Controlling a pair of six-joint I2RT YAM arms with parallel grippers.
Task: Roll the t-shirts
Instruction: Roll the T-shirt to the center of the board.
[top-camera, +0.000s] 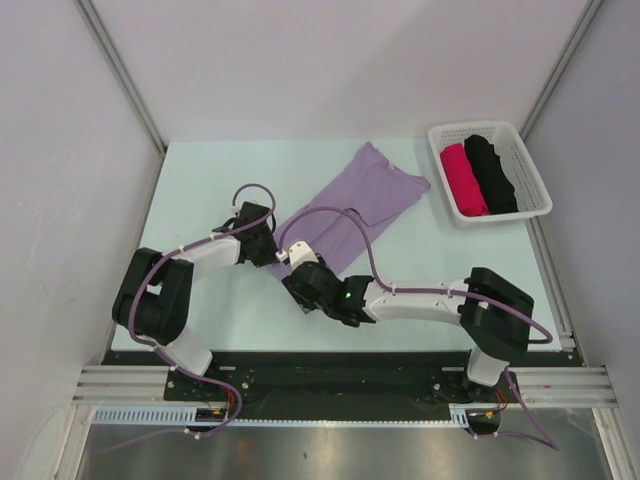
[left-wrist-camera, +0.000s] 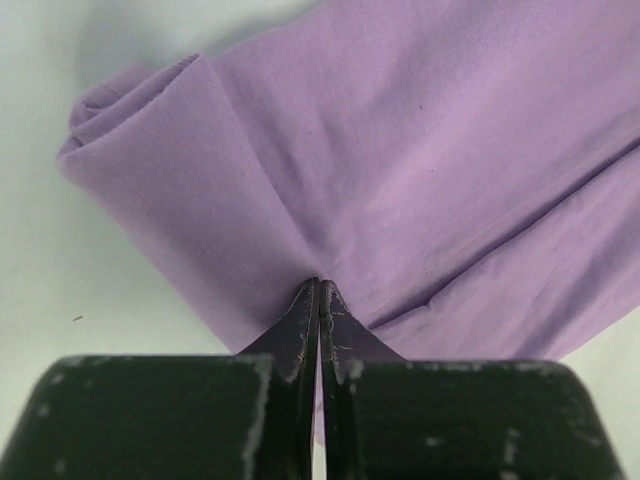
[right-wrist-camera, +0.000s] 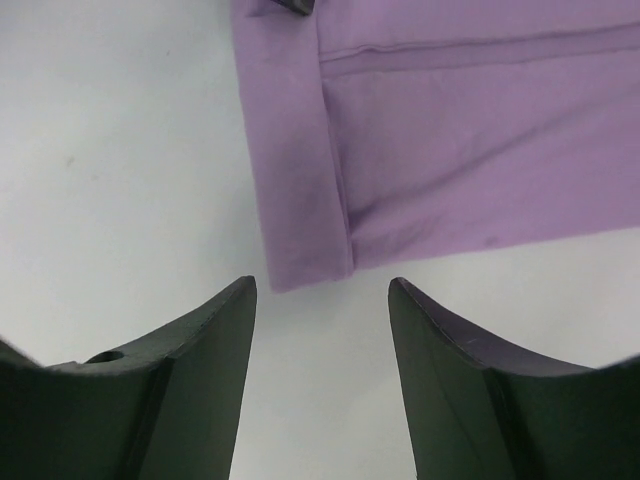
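A lavender t-shirt (top-camera: 368, 193) lies folded into a long strip, running diagonally from the table's middle toward the back right. My left gripper (top-camera: 274, 252) is at its near-left end, shut on a pinch of the cloth (left-wrist-camera: 400, 150), which puckers around the closed fingertips (left-wrist-camera: 320, 287). A folded-over end (left-wrist-camera: 120, 110) shows just beyond them. My right gripper (top-camera: 300, 288) hovers at the near corner of the same end. In the right wrist view it (right-wrist-camera: 322, 290) is open with only bare table between its fingers, and the t-shirt's turned-over edge (right-wrist-camera: 300, 200) lies just ahead of them.
A white basket (top-camera: 530, 160) stands at the back right holding a pink rolled cloth (top-camera: 465, 180) and a black rolled cloth (top-camera: 492, 172). The pale table (top-camera: 200, 180) ends at walls on the left, right and back.
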